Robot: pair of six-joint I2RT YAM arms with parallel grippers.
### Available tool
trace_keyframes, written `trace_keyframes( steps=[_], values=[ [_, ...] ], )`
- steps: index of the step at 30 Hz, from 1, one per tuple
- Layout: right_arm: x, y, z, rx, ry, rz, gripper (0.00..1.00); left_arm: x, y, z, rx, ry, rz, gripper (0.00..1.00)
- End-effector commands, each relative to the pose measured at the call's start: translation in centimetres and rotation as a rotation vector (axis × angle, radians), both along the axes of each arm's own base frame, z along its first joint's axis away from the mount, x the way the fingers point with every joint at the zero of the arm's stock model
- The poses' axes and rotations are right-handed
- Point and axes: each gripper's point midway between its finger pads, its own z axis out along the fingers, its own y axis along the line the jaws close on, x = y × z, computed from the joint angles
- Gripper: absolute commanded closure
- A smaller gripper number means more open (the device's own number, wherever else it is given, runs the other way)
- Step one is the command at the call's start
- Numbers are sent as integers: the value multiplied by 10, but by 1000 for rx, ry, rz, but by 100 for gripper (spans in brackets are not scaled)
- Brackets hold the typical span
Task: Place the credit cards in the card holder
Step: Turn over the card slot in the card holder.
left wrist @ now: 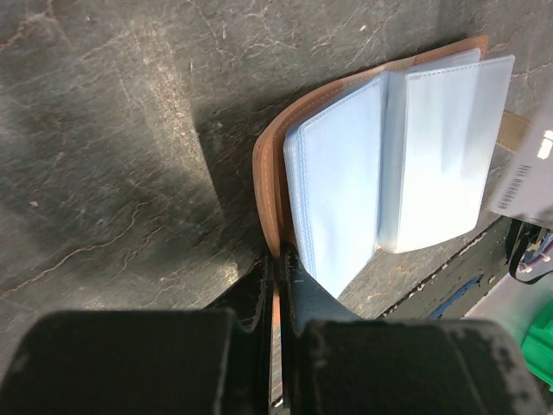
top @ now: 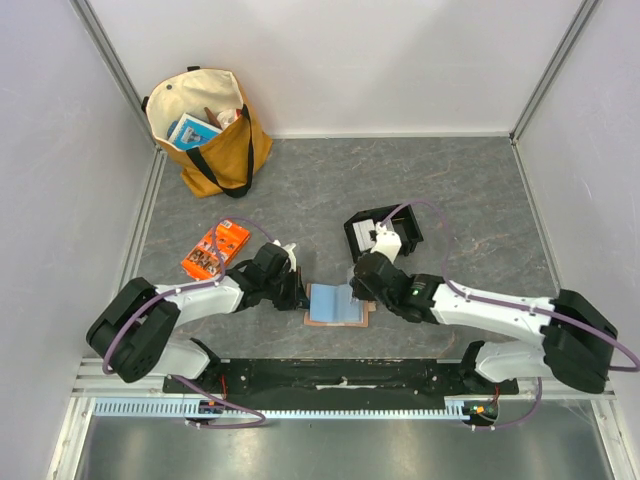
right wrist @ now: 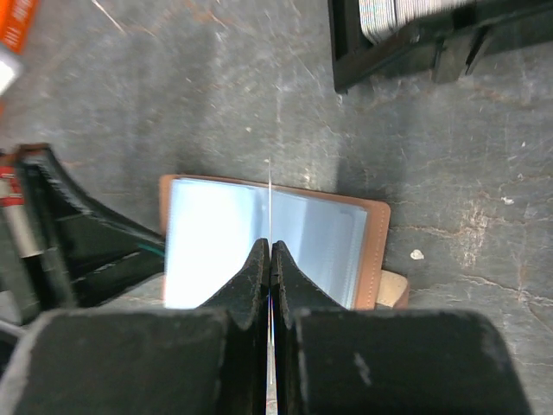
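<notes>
The card holder [top: 336, 303] lies open on the table, light-blue slotted face up and brown cover beneath. My left gripper [left wrist: 278, 255] is shut on the brown cover's edge at the holder's left side [left wrist: 380, 164]. My right gripper [right wrist: 270, 246] is shut on one thin credit card [right wrist: 270, 194], seen edge-on and standing upright over the middle of the card holder [right wrist: 207, 242]. From the left wrist that card [left wrist: 523, 181] shows a barcode at the far right. More credit cards [right wrist: 406, 10] sit stacked in the black tray [right wrist: 389, 56].
The black tray [top: 362, 232] stands just behind my right gripper [top: 358, 292]. An orange packet [top: 215, 250] lies behind my left gripper [top: 300, 290]. A tan tote bag [top: 210, 130] with items inside stands at the back left. Walls enclose the table.
</notes>
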Motion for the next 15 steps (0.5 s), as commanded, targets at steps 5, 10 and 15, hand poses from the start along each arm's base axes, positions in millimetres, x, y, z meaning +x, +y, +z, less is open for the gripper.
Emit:
trace_keyframes(
  steps=[5, 10, 15],
  values=[
    [15, -26, 32, 82, -74, -107, 100, -5, 10, -17, 59, 26, 15, 98],
    [9, -34, 11, 47, -18, -130, 100, -5, 11, -18, 63, 26, 15, 98],
    [6, -41, 0, 8, 8, -149, 100, -5, 11, -17, 61, 27, 14, 98]
  ],
)
